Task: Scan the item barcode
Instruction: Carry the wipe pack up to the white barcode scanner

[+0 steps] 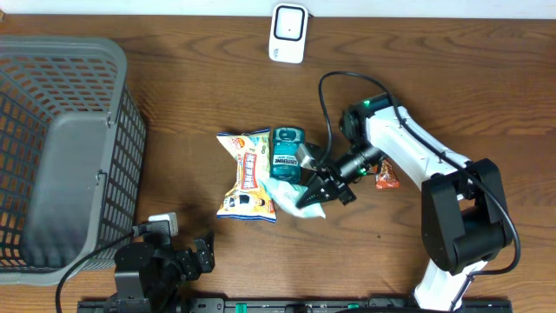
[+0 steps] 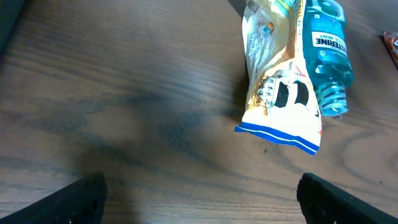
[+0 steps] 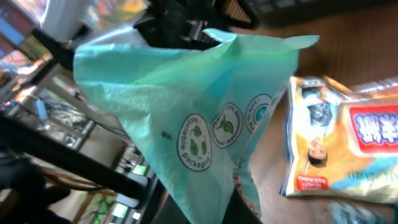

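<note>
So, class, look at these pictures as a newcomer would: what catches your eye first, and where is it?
The pale green packet fills the right wrist view, pinched in the shut right gripper near the table's middle. Beside it lie a yellow snack bag and a blue mouthwash bottle, side by side. A big grey basket stands at the overhead view's left edge.

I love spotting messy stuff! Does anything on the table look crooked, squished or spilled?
Nothing is spilled. The mouthwash bottle lies on its side instead of standing, pressed against a crumpled snack bag. Right beside them, the right gripper pinches a wrinkled green packet that sits askew.
</note>
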